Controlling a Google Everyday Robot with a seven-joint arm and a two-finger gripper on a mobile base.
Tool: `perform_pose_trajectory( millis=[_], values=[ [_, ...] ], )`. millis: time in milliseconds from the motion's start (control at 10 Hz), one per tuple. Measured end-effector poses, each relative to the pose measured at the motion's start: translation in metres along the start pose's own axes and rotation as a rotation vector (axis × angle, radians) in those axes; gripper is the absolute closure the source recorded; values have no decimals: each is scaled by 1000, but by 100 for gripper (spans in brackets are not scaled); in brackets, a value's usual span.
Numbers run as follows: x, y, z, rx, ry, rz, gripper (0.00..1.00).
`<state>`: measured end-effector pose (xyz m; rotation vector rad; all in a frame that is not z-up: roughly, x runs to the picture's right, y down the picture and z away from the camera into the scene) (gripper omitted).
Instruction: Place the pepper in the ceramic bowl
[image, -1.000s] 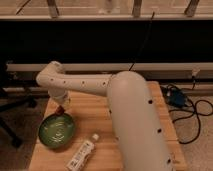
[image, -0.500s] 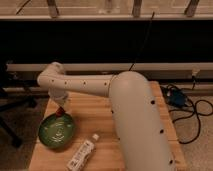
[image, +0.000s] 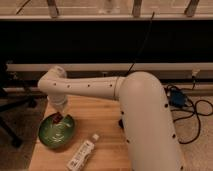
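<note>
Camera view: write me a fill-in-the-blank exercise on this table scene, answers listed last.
1. The gripper hangs over the far rim of the ceramic bowl, whose glaze is ____.
2. The pepper at the gripper is dark ____.
3. The white bottle lies on its ____ on the wooden table, right of the bowl.

Answers: green; red; side

The robot's arm (image: 90, 89) is smooth off-white plastic, a slim tube dotted with a row of small dark screws, swelling into a fat rounded segment (image: 150, 125) (also speckled with dark dots). Its rounded elbow (image: 52, 82) tapers down to the pincer (image: 58, 118) over the green bowl (image: 56, 132).
</note>
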<state>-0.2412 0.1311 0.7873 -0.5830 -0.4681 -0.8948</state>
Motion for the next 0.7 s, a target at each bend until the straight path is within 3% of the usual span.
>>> perform_pose_trajectory(
  millis=[200, 300, 700],
  values=[
    [-7, 3, -4, 7, -13, -5, 23],
    [-10, 5, -7, 13, -21, -7, 20],
    [-18, 11, -17, 35, -46, -11, 20]
  ],
)
